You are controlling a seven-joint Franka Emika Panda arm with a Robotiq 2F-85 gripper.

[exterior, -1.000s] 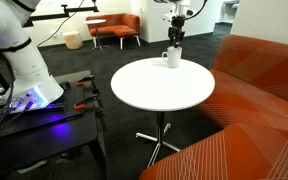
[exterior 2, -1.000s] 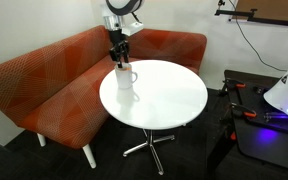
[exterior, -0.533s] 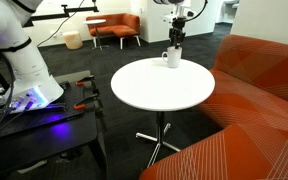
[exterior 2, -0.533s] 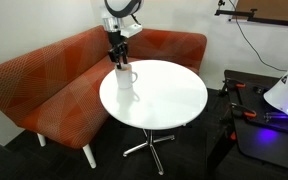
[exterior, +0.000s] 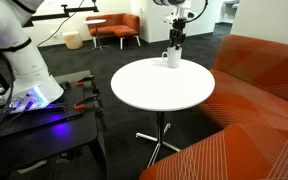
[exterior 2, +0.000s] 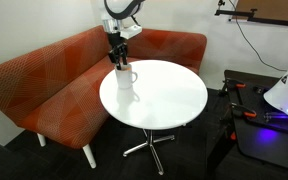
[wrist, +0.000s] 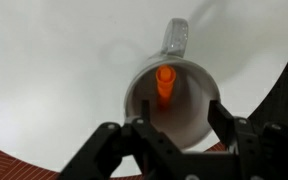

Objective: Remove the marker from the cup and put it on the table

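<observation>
The white mug [wrist: 174,95] stands on the round white table [wrist: 54,70], its handle pointing up in the wrist view. The orange marker [wrist: 165,83] stands inside it. My gripper [wrist: 182,125] hangs straight above the mug's mouth, jaws open on either side of the marker's top and holding nothing. In both exterior views the gripper [exterior: 175,40] [exterior 2: 118,58] sits just over the mug [exterior: 172,58] [exterior 2: 124,76] at the table's edge nearest the sofa; the marker is hidden there.
An orange sofa [exterior 2: 44,80] curves behind the table [exterior 2: 159,100]. A dark bench with a blue glow [exterior: 34,115] and the robot base stand to one side. A strip of sofa shows below the table's rim in the wrist view [wrist: 14,168].
</observation>
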